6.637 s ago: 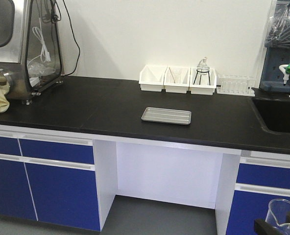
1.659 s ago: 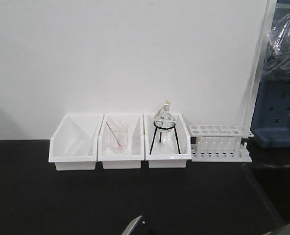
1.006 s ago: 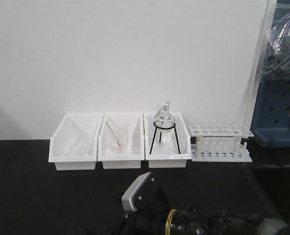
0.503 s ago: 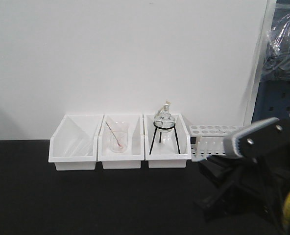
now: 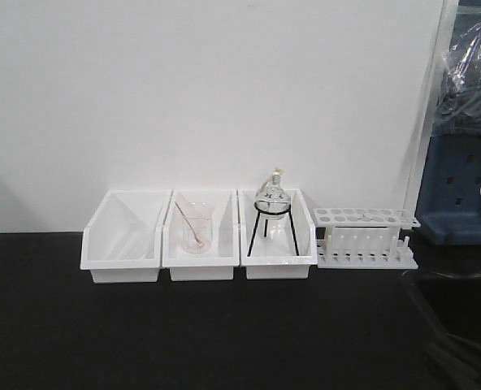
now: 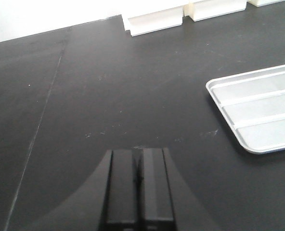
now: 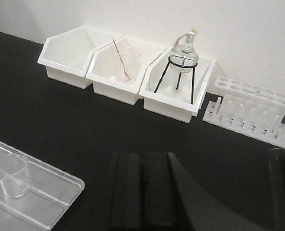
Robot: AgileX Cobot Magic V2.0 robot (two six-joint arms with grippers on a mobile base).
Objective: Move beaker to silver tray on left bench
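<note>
The small clear beaker (image 7: pixel 11 174) stands upright on the silver tray (image 7: pixel 46 192) at the lower left of the right wrist view. My right gripper (image 7: pixel 142 155) is shut and empty, above the black bench top (image 7: pixel 60 120) to the right of the tray and apart from it. My left gripper (image 6: pixel 138 150) is shut and empty over the bench (image 6: pixel 109 96). The tray's near corner (image 6: pixel 258 110) lies to its right; the beaker does not show there. The front view shows the bench (image 5: pixel 102 325) but no tray, and only a bit of my right gripper at the lower right edge.
Three white bins (image 5: pixel 200 236) stand against the wall. The middle one holds a beaker with a rod (image 5: pixel 195 229), the right one a flask on a black tripod (image 5: pixel 274 213). A white test-tube rack (image 5: pixel 366 238) stands to their right, and a sink edge (image 7: pixel 282 187) beyond it.
The base has come close to the bench since the earliest frame. An arm with a grey-tipped gripper swept up through the front view to the right and still shows at its lower right edge.
</note>
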